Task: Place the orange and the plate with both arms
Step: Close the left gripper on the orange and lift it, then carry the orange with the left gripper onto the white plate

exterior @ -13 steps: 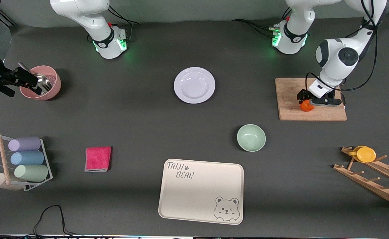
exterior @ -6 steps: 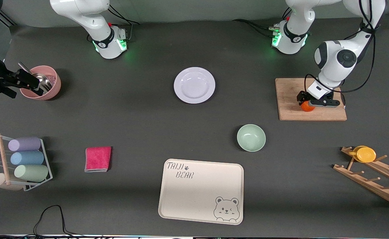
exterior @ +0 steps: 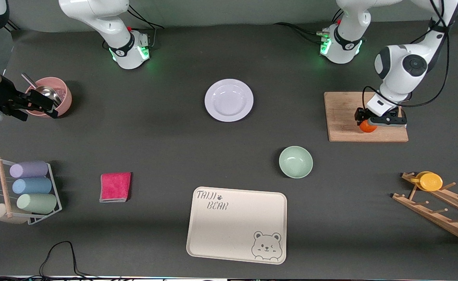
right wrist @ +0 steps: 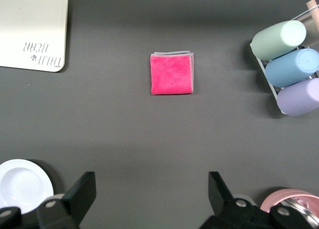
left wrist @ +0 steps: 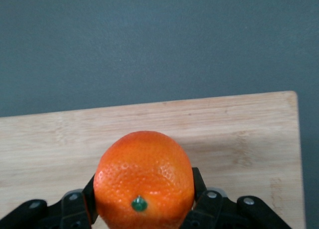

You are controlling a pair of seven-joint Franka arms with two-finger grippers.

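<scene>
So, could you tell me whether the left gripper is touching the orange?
Touching. The left wrist view shows the left gripper shut on the orange, a finger pressed against each side, over the wooden board.

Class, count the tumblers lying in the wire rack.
4, stacked at the right arm's end: purple tumbler farthest from the front camera, then blue tumbler, green tumbler, and cream tumbler nearest.

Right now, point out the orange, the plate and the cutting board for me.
orange (left wrist: 144, 176): left wrist view, middle of the peel, above the stem spot.
plate (exterior: 229, 100): front view, sunken centre.
cutting board (exterior: 340, 113): front view, bare wood beside the left claw.
</scene>
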